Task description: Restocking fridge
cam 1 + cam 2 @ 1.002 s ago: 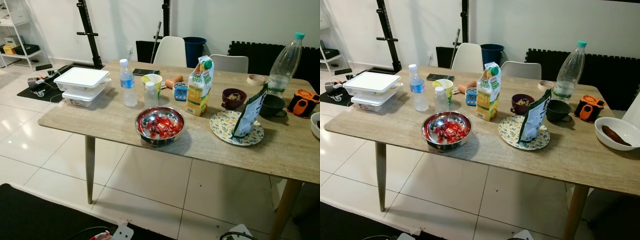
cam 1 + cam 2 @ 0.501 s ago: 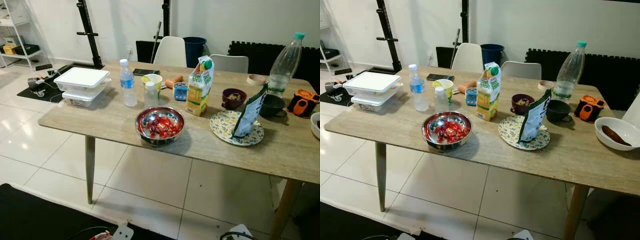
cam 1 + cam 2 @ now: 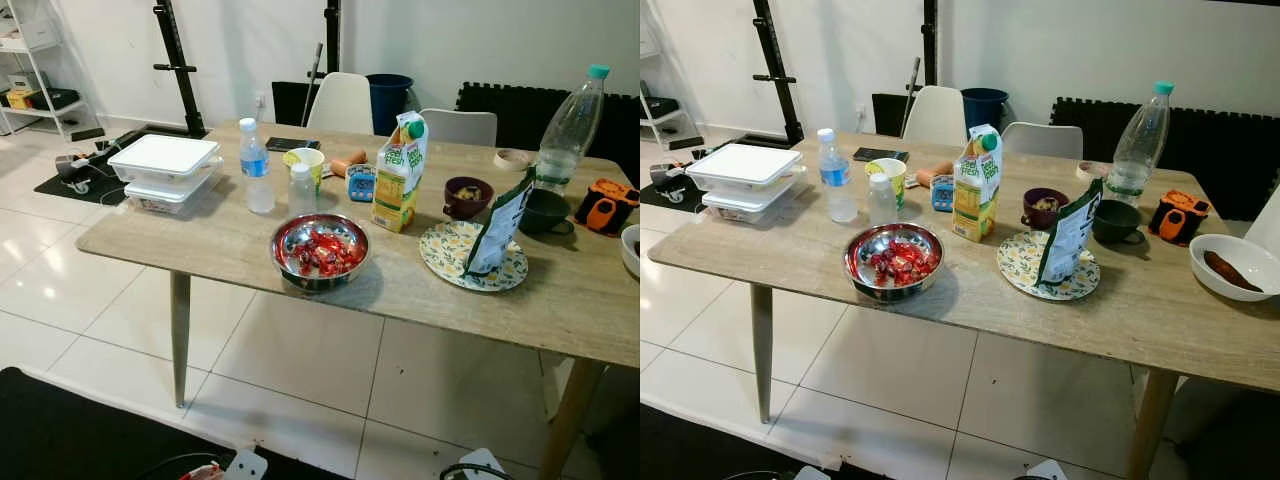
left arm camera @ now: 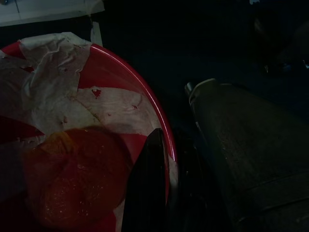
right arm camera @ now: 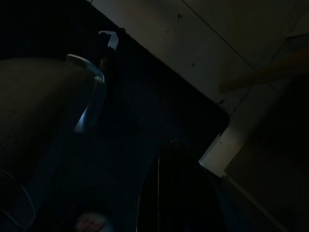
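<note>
Wooden table (image 3: 200, 245) is standing well out ahead of both sets of fingers, and it is crowded. Sitting near its front edge is a steel bowl (image 3: 320, 252) holding red-wrapped sweets. Behind the bowl, 2 small water bottles (image 3: 256, 167) are standing side by side with a yellow cup (image 3: 306, 162) just beyond them, and an upright juice carton (image 3: 399, 172) is standing to their right. Further right, a green snack bag (image 3: 498, 222) is leaning on a patterned plate (image 3: 450, 258), with a dark bowl (image 3: 466, 195) and a tall clear bottle (image 3: 570, 125) behind it. 2 stacked white containers (image 3: 165, 170) are sitting at the table's far left end.

Down low, the left gripper (image 4: 164, 193) is hanging over a red bowl (image 4: 120, 106) lined with crumpled paper, its dark fingers (image 4: 147, 188) lying close together right at the rim. The right gripper (image 5: 176, 193) is hanging in deep shade above a dark mat (image 5: 145, 121) beside pale tiles (image 5: 203, 43); I cannot tell how its fingers are set.
</note>
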Robot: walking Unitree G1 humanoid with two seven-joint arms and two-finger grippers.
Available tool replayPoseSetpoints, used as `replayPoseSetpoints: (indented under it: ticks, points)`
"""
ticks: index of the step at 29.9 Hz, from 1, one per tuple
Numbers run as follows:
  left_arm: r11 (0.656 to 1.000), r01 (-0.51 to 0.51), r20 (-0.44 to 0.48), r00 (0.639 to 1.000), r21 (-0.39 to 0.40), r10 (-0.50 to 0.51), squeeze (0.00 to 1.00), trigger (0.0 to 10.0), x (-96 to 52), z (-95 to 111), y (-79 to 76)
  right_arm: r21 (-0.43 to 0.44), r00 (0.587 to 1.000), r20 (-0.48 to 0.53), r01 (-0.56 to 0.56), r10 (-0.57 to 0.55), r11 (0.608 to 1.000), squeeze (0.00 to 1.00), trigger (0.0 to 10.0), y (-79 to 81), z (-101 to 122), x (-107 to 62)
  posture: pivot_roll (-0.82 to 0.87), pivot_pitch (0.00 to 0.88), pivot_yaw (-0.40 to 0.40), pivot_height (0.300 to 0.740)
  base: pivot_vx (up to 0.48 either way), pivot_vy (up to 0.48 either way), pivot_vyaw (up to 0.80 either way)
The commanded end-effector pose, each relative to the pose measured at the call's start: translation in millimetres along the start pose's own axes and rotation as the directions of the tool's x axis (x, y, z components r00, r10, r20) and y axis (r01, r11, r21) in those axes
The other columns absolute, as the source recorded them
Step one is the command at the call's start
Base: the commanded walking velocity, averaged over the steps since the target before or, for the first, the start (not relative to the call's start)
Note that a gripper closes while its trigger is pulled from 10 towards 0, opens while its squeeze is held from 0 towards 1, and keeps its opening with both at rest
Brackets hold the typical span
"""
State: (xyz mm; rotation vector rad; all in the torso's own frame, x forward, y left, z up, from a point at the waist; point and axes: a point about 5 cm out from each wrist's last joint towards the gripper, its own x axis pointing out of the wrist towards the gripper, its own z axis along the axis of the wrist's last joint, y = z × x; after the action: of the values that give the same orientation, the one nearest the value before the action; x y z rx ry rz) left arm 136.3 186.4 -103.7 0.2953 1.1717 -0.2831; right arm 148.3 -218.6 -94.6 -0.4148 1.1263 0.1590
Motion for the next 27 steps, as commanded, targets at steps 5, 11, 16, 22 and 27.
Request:
replayPoseSetpoints:
  ticks: [5,11,16,22,27]
  points:
    - [1.000,0.021,-0.013,1.000,-0.002,-0.021,0.00,10.0,0.7,-2.4,-6.4,0.002,1.000,-0.001,0.004,-0.004,1.000,0.00,10.0,0.3,0.9,0.2,-0.07,0.000,-0.005,0.740,0.000,0.000,0.00]
    - [1.000,0.021,-0.014,1.000,0.000,-0.021,0.00,10.0,0.7,-2.4,-6.5,-0.001,1.000,-0.002,0.004,-0.004,1.000,0.00,10.0,0.2,0.7,0.2,-0.07,0.000,-0.007,0.740,0.000,0.000,0.00]
    - [1.000,0.020,-0.015,1.000,0.002,-0.020,0.00,10.0,0.6,-3.1,-6.4,-0.003,1.000,-0.003,0.004,-0.004,1.000,0.00,10.0,0.6,0.2,0.1,-0.07,0.000,-0.007,0.740,0.000,0.000,0.00]
    - [1.000,0.016,-0.017,1.000,0.005,-0.016,0.00,10.0,0.4,-3.6,-5.0,-0.008,1.000,-0.005,0.004,-0.004,1.000,0.00,10.0,0.7,-0.3,0.1,-0.07,0.000,-0.007,0.740,0.000,0.000,0.00]
    - [1.000,0.016,-0.018,1.000,0.006,-0.016,0.00,10.0,0.3,-3.7,-4.8,-0.011,1.000,-0.005,0.003,-0.003,1.000,0.00,10.0,0.7,-0.5,0.1,-0.07,0.000,-0.009,0.740,0.000,0.000,0.00]
